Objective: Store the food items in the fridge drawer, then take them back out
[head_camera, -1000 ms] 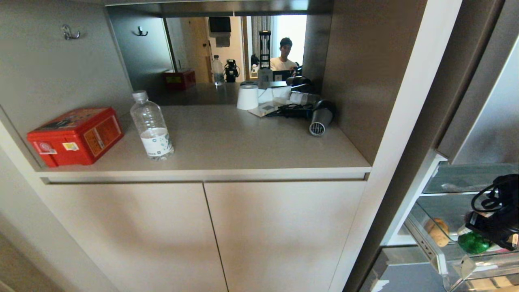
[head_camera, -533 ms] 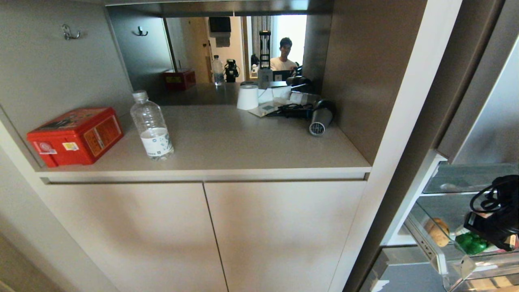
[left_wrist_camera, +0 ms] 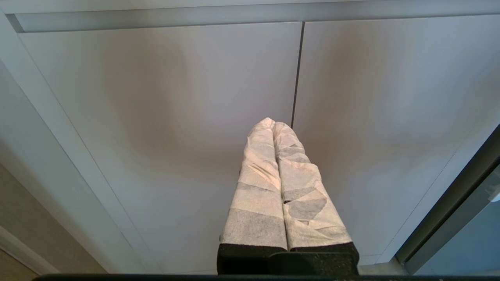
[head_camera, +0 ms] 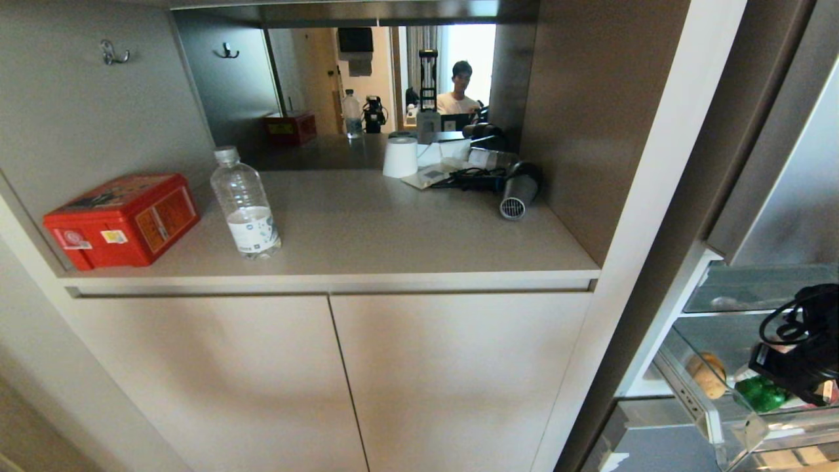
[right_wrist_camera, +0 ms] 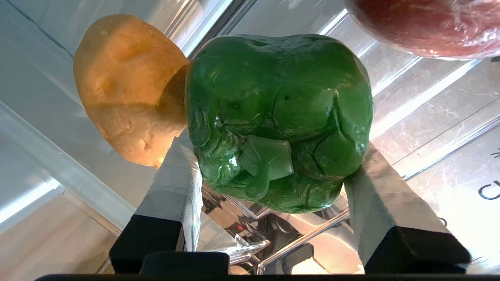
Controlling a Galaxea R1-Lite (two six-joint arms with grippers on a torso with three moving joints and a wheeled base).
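Observation:
The glossy green bell pepper [right_wrist_camera: 277, 117] sits between the taped fingers [right_wrist_camera: 175, 175] of my right gripper [right_wrist_camera: 273, 148], both pads pressed on its sides, stem end toward the camera. A tan-brown potato [right_wrist_camera: 129, 86] lies right beside it inside the clear fridge drawer [right_wrist_camera: 429, 97]. In the head view the drawer [head_camera: 695, 400] is pulled out at the lower right, holding the potato [head_camera: 706, 375] and the pepper [head_camera: 760, 393], with my right gripper [head_camera: 786, 377] reaching down over the pepper. Whether the pepper rests on the drawer floor I cannot tell. My left gripper [left_wrist_camera: 273, 123] is shut and empty, facing the cupboard doors.
A reddish wrapped item [right_wrist_camera: 422, 23] lies in the drawer beyond the pepper. A glass fridge shelf [head_camera: 754, 288] hangs above the drawer. On the counter [head_camera: 393, 242] stand a red box [head_camera: 121, 219], a water bottle [head_camera: 244, 203] and a hair dryer [head_camera: 518, 190]. A person is reflected in the mirror [head_camera: 459, 92].

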